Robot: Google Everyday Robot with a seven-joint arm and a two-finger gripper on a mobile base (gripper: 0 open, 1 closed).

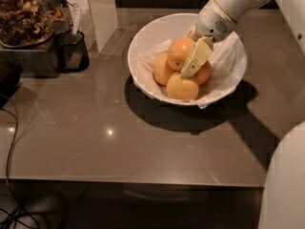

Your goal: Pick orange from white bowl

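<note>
White bowl [143, 38] on brown countertop [95, 132], toward far right side, lined with creased white paper [225, 56]. Orange [176, 52] sits on top of fruit pile in bowl; paler fruit [181, 88] just in front, two smaller oranges partly hidden beside. Gripper [193, 61] down inside bowl, lying against orange's right side; parted or clamped, cannot tell. Black mesh cup [71, 51] well left of bowl

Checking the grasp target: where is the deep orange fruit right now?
In the camera view's upper right, the orange sits topmost in the white bowl, just behind the paler fruit, with the gripper at its right side.
</note>
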